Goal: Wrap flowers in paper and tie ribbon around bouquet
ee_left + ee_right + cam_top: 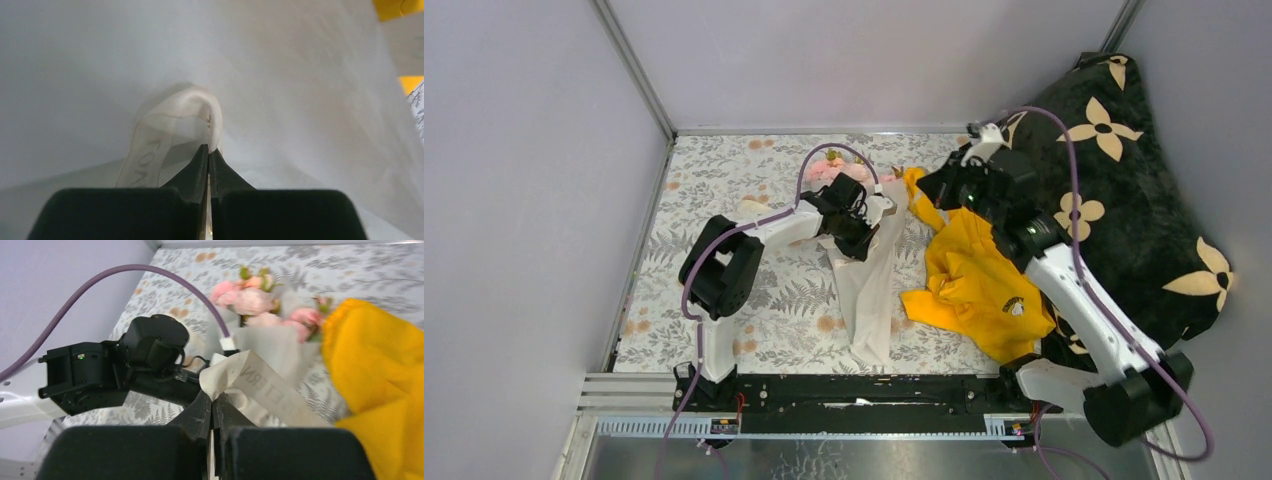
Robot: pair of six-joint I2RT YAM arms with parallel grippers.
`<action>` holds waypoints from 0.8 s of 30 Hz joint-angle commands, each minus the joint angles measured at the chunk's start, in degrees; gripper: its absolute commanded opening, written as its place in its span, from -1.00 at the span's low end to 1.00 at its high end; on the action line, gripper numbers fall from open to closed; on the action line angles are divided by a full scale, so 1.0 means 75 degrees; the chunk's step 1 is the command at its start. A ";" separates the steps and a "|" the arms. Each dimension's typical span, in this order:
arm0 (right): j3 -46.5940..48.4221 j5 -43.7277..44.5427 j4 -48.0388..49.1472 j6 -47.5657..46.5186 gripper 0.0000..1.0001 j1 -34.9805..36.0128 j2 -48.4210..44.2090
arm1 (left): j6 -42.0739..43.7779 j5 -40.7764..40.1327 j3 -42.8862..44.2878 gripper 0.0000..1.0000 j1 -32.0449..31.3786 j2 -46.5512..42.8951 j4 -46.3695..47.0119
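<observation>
Left fingers (202, 162), closest to you in their wrist view, pinch shut on the ribbon (150, 140) against the paper (300, 75). Right fingers (202, 410) also clamp the ribbon, flowers (250, 300) beyond. Overhead, you see the bouquet (869, 285) lying on the worktop (724, 180).

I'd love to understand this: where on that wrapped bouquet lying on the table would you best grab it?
Probably at the waist of the bouquet, just below the flowers, coming from above with fingers across it. It lies flat, and the paper tapers toward the near end.
</observation>
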 commanded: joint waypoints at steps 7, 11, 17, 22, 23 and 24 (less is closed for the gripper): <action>0.0446 -0.2754 0.3525 0.1842 -1.00 0.0021 0.2980 | -0.0743 0.0263 -0.0257 -0.30 0.0023 0.0004 0.0375; 0.0394 -0.2477 0.4013 0.2762 -1.00 0.0021 0.3943 | -0.1431 0.0666 -0.0015 -0.06 0.0280 -0.0282 0.0071; 0.0453 -0.1981 0.3955 0.3026 -1.00 0.0009 0.5239 | -0.1766 0.0630 0.0244 0.13 0.0386 -0.0699 -0.0717; 0.0784 -0.2243 0.3789 0.2821 -1.00 0.0012 0.6123 | -0.1603 0.0540 0.0185 0.23 0.0382 -0.0749 -0.0823; 0.0818 -0.2283 0.3689 0.2753 -1.00 0.0015 0.6264 | -0.1561 0.0492 0.0196 0.24 0.0372 -0.0760 -0.0828; 0.0831 -0.2342 0.3628 0.2683 -1.00 0.0010 0.6337 | -0.1540 0.0450 0.0206 0.24 0.0370 -0.0776 -0.0834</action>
